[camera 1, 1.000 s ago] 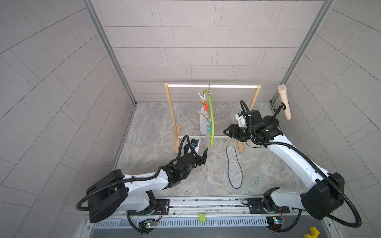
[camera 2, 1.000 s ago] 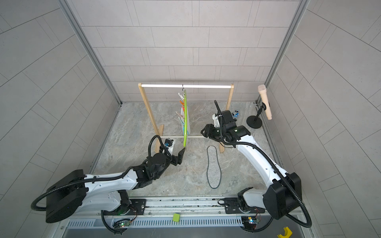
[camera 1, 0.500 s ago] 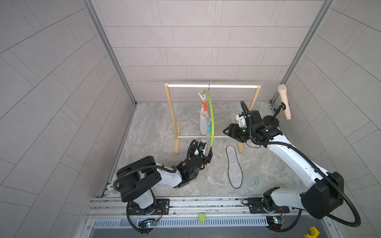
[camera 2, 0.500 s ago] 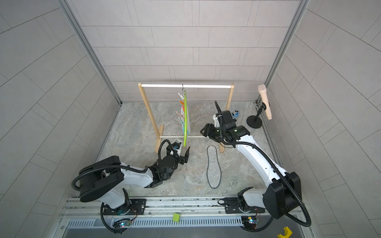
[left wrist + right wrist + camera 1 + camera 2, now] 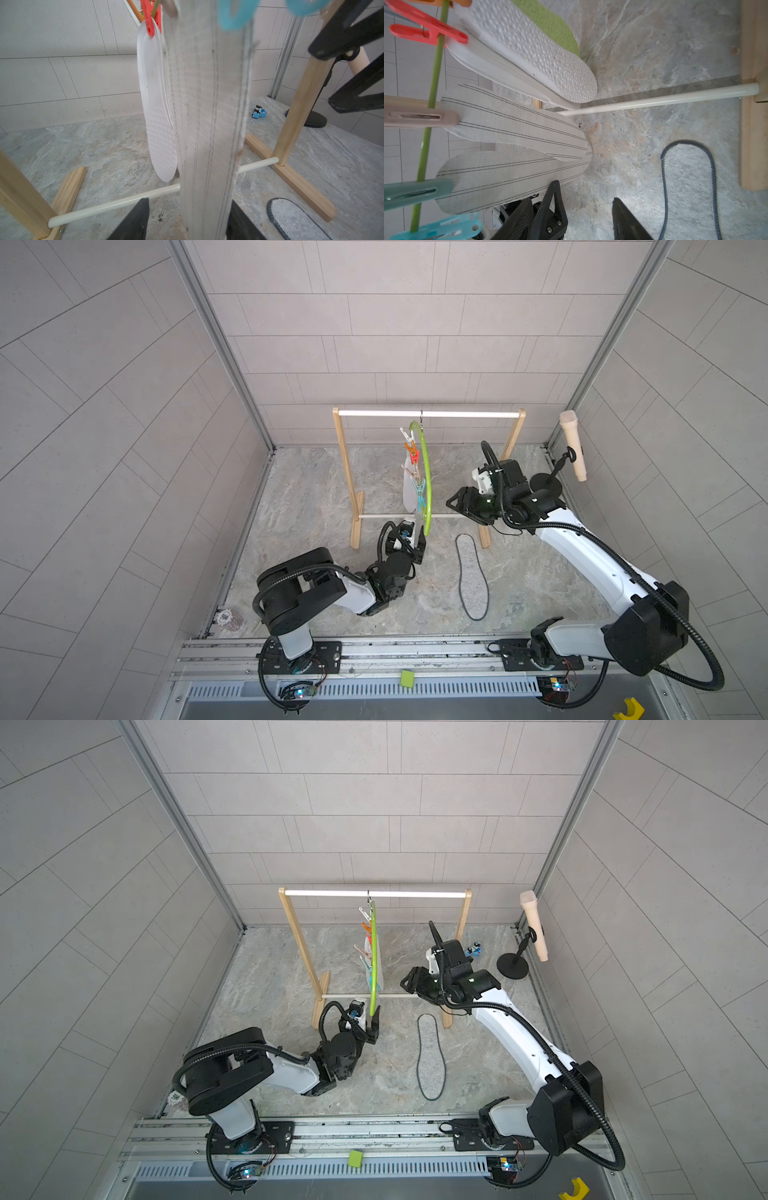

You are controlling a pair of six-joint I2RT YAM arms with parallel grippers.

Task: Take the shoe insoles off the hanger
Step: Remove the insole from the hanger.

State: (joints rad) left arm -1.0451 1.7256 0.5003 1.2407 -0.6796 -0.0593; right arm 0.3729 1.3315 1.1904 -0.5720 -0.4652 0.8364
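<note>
nearest me, one grey felt insole (image 5: 471, 576) lies flat on the stone floor, already off the hanger. just beside it the left gripper (image 5: 417, 542) reaches up under the lime-green hanger (image 5: 424, 481), jaws partway apart and astride the bottom end of a striped insole (image 5: 207, 124). one finger looks to touch the fabric and the other stands a little clear, so i wouldn't call it gripped yet. i reckon this insole is the one being taken. next the jaws need to pinch shut and draw it straight down, so the teal clothespin (image 5: 415, 193) lets go without swinging the hanger. farther in, the right gripper (image 5: 454, 502) hovers beside the hanger, jaws apart, holding nothing. beyond hang a second striped insole (image 5: 512, 126) and a dotted white insole (image 5: 533, 52), all under the wooden rack (image 5: 345, 472).
</note>
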